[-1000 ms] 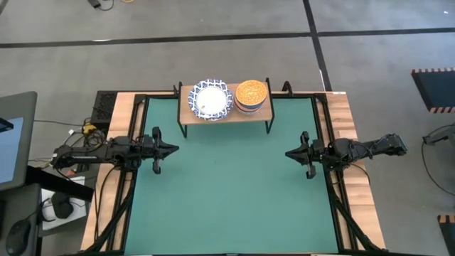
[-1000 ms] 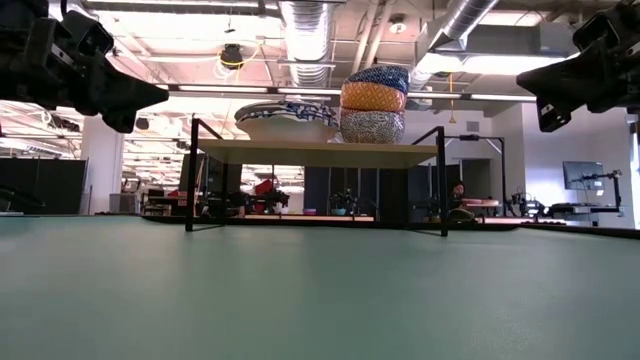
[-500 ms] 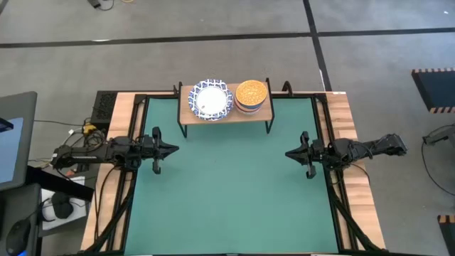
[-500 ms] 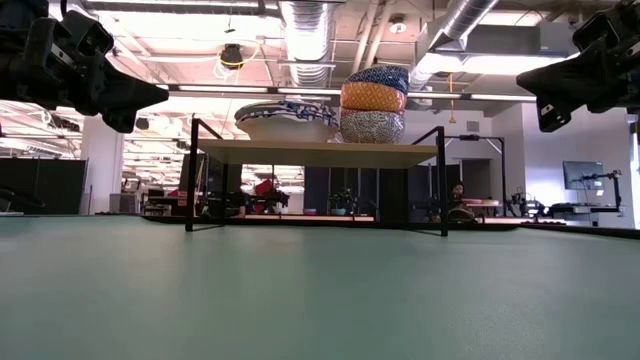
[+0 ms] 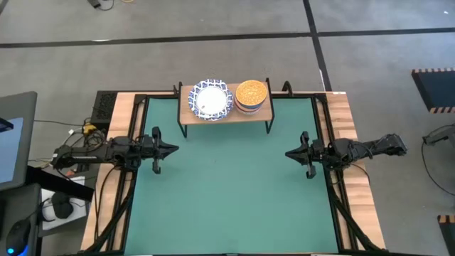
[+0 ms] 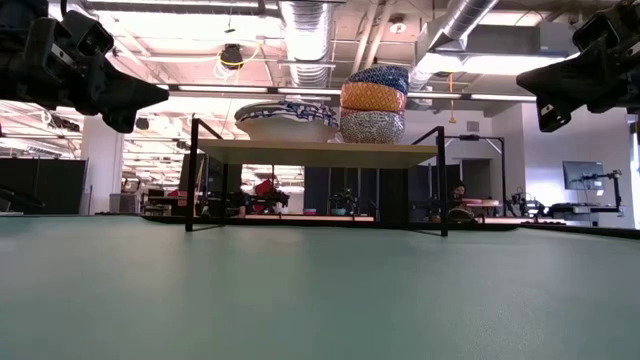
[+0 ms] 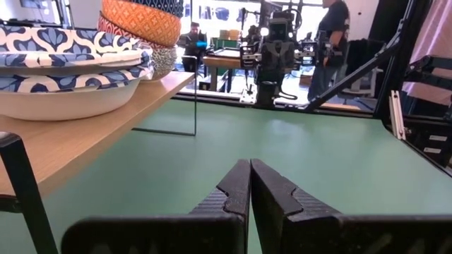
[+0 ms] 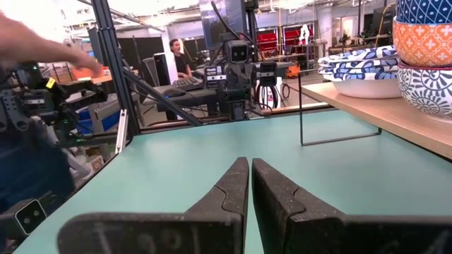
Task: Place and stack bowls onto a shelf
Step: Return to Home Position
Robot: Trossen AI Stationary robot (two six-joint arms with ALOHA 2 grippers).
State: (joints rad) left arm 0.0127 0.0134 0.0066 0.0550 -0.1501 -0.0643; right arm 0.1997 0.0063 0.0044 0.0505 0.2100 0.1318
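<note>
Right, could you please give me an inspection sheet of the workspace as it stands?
surface: green table, with only the shelf on it, at the far edge.
job's things: white bowls stacked on the shelf, left in the high view; small bowls stacked beside them.
clutter: nothing seen.
grippers: left gripper shut, empty, by the table's left edge; right gripper shut, empty, by its right edge.
cables: cables off the table's left side.
surroundings: monitor at left; person beyond the table; a hand in the right wrist view.

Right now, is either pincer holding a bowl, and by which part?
Nothing is held. The left pincer and the right pincer are shut and empty; the bowls sit on the shelf.
</note>
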